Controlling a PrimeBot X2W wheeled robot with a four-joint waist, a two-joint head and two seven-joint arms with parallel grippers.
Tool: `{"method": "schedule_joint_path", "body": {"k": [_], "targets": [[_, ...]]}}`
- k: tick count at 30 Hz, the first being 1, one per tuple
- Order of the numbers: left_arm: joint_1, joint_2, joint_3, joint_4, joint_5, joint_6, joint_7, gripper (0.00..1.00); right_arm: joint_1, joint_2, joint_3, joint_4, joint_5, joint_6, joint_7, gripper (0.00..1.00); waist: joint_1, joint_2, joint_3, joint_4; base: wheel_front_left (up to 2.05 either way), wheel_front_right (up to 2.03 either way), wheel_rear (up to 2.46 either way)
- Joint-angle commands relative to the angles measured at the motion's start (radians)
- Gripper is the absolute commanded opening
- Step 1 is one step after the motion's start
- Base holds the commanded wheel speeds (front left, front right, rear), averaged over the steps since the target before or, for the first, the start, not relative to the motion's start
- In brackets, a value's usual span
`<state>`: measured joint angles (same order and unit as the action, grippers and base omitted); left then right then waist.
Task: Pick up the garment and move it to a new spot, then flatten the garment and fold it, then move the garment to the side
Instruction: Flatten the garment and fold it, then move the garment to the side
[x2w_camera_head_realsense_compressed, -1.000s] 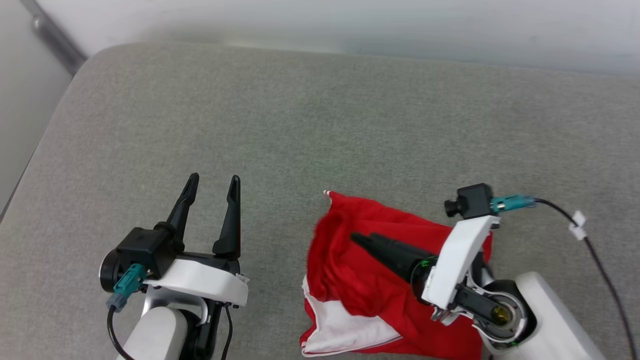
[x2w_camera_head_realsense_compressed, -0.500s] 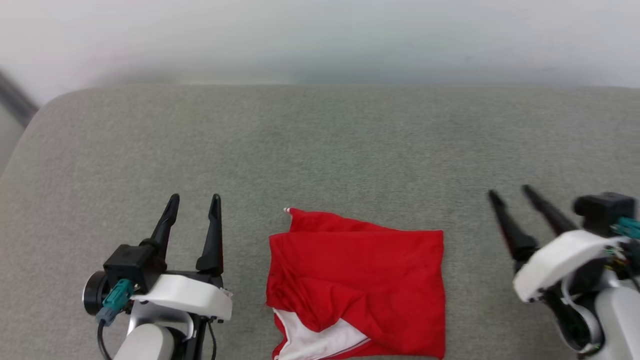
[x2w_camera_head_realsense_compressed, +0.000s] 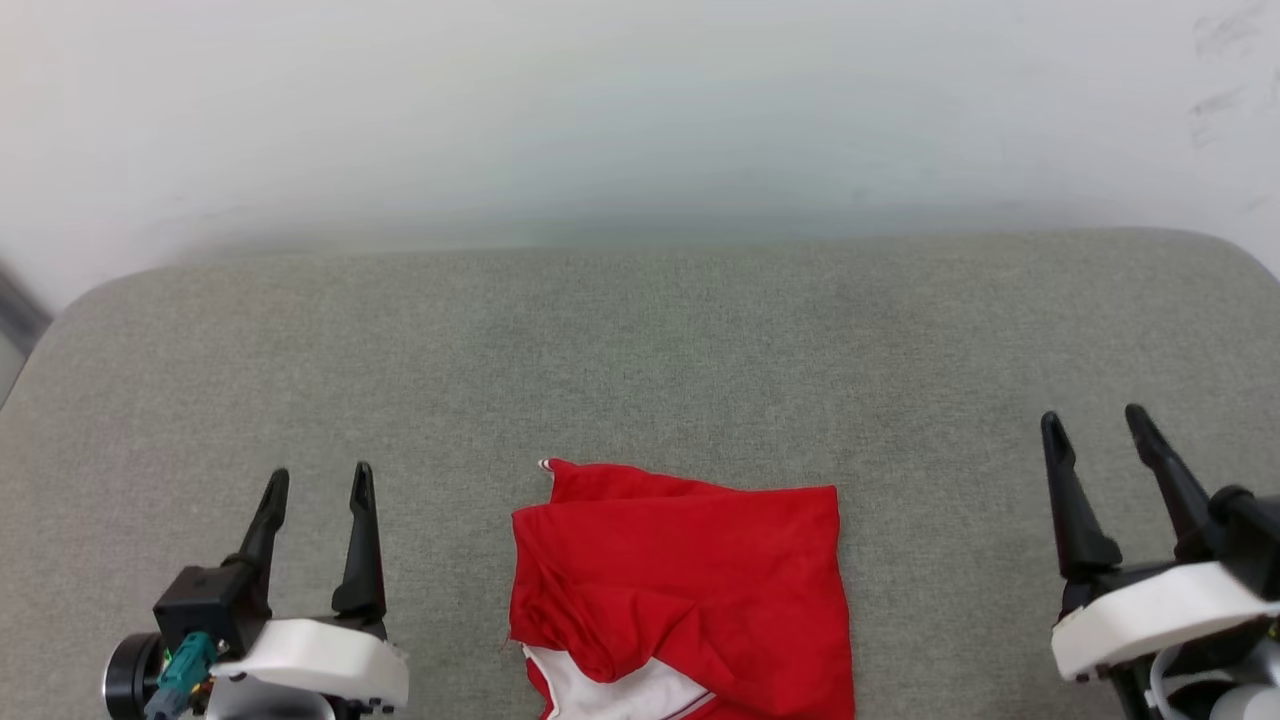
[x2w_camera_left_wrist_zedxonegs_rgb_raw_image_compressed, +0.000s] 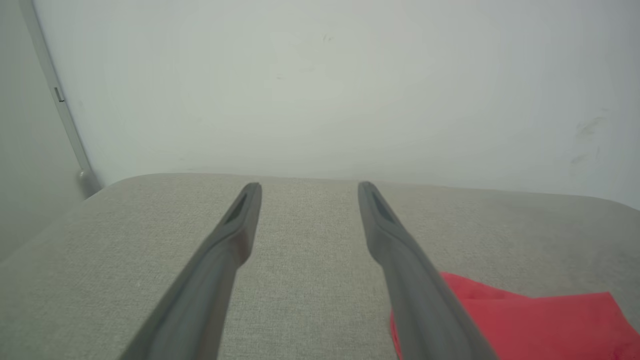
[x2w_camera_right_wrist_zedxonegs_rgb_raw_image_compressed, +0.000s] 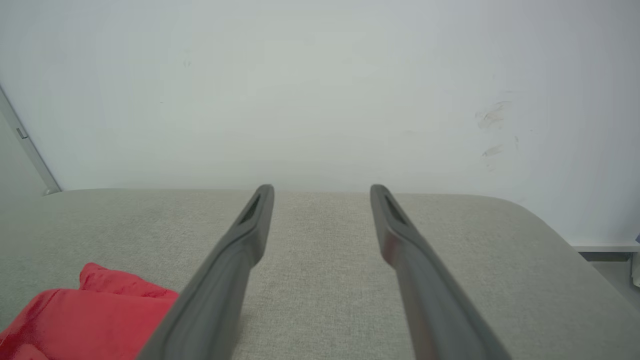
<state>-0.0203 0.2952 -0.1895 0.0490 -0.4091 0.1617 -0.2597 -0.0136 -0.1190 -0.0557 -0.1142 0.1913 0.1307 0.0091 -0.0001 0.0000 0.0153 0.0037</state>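
Right end effector now off the garment; like left end effector, wide-open, empty.

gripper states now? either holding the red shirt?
Left gripper: jaws open, empty, beside the garment, not touching it.
Right gripper: jaws open, empty, clear of the garment.

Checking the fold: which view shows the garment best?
The head view: the garment lies folded on the grey cushion, almost whole, white sleeve showing. Both wrist views catch a red corner low in frame.
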Motion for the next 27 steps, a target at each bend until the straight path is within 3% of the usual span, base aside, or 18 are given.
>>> {"method": "schedule_joint_path", "body": {"k": [1, 21, 27], "targets": [[0.014, -0.001, 0.002, -0.004, 0.000, 0.003, -0.004, 1.00, 0.016, 0.007, 0.002, -0.009, -0.006, 0.000, 0.001, 1.00, 0.0001, 0.0000, -0.010, 0.001, 0.00, 0.00, 0.00], [0.028, -0.017, 0.019, -0.004, 0.047, -0.016, -0.007, 1.00, 0.078, 0.052, 0.009, -0.087, -0.023, 0.000, 0.050, 1.00, 0.0001, 0.0000, -0.001, 0.020, 0.00, 0.00, 0.00], [-0.009, -0.036, 0.033, -0.035, 0.069, -0.026, -0.006, 1.00, 0.056, 0.010, -0.051, -0.025, 0.084, 0.000, 0.109, 1.00, 0.0001, 0.0000, 0.053, 0.041, 0.00, 0.00, 0.00]]}}
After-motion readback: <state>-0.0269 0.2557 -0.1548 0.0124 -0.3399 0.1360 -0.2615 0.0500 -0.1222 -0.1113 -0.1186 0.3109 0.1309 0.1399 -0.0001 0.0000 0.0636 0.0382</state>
